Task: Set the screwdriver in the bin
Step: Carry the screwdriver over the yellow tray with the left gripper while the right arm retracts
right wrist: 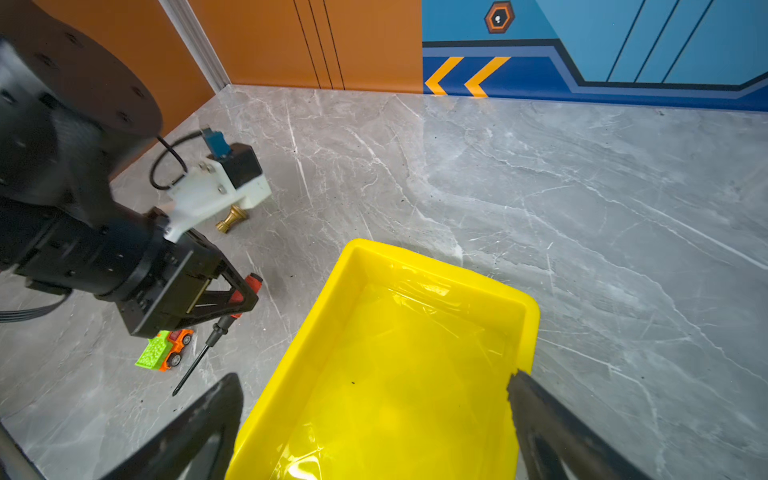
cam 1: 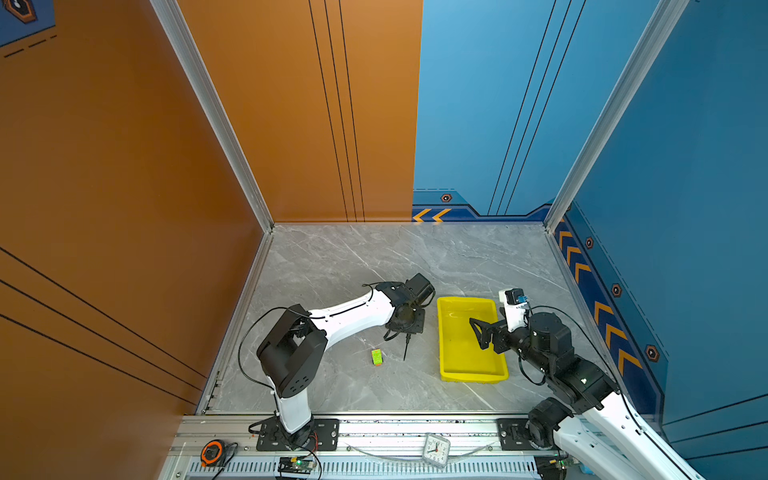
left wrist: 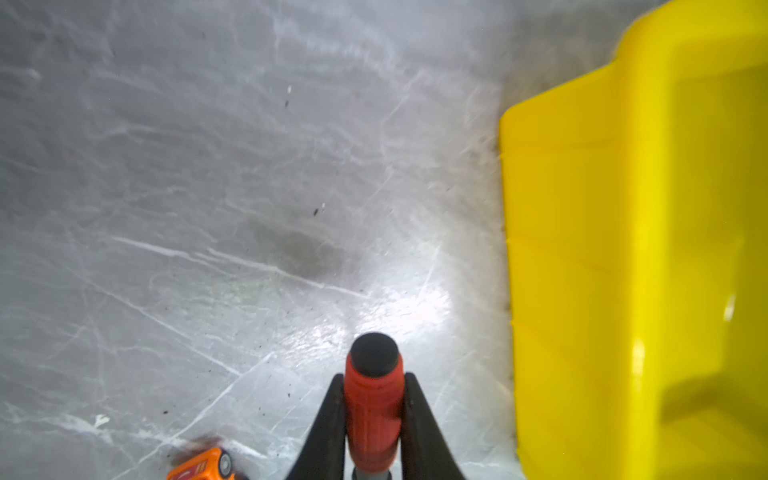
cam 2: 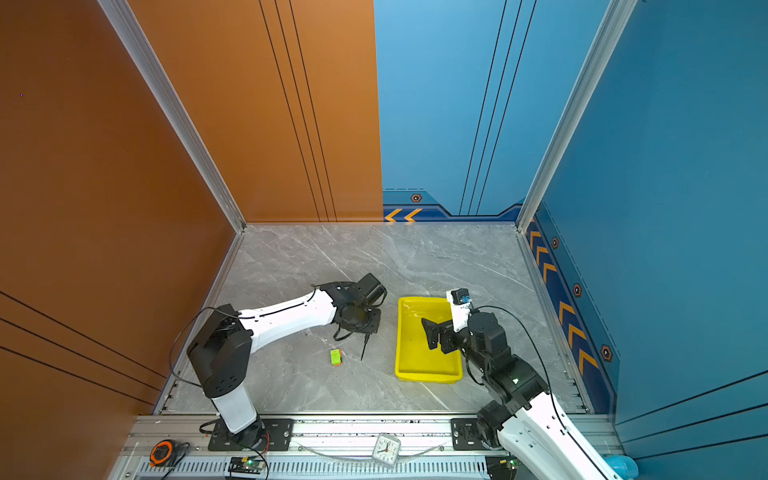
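Observation:
My left gripper [left wrist: 374,376] is shut on the orange-red handle of the screwdriver [left wrist: 374,415]. The black end cap sticks out past the fingertips. In both top views the thin black shaft [cam 1: 406,347] [cam 2: 365,349] pokes out below the left gripper [cam 1: 409,330] and slants down toward the table. Whether the tip touches the table I cannot tell. The screwdriver [right wrist: 195,365] is just left of the bin [cam 1: 441,332] [cam 2: 400,332] [right wrist: 316,307], a shallow yellow tray with nothing in it. My right gripper [cam 1: 478,332] [right wrist: 374,376] hovers open over the bin's inside.
A small green and orange toy truck [cam 1: 377,357] [right wrist: 164,351] lies on the marble left of the shaft. A brass chess piece lies behind the left wrist. A clock [cam 1: 436,451] and a tape measure [cam 1: 212,453] sit on the front rail. Walls close three sides.

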Controlling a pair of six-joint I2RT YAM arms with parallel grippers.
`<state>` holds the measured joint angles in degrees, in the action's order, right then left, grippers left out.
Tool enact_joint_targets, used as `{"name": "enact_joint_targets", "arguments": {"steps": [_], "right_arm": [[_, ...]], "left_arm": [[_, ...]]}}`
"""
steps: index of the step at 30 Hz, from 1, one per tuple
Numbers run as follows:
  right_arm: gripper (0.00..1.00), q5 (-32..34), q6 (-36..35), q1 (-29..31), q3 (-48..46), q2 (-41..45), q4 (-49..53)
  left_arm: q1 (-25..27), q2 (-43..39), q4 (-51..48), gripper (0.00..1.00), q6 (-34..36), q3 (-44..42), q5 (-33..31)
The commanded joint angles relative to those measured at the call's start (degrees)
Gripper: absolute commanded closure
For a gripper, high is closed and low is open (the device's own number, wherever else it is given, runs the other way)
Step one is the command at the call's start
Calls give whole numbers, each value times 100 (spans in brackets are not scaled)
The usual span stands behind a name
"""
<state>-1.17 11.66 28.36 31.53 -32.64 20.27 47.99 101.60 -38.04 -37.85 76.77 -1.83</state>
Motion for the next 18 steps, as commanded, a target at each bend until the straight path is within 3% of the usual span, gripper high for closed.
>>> {"name": "enact_joint_targets", "arguments": {"steps": [1, 7, 18], "right_arm": [[0, 0, 114, -265, 106, -114, -207], [0, 24, 500, -979, 202, -574, -323], [0, 447, 293, -1490, 473, -837, -227]], "left_arm": [[-43, -236, -303, 100, -160, 509, -125], [67, -55, -363, 100, -526, 1314, -18], [673, 1119, -362, 100, -1337, 2539, -99]]}}
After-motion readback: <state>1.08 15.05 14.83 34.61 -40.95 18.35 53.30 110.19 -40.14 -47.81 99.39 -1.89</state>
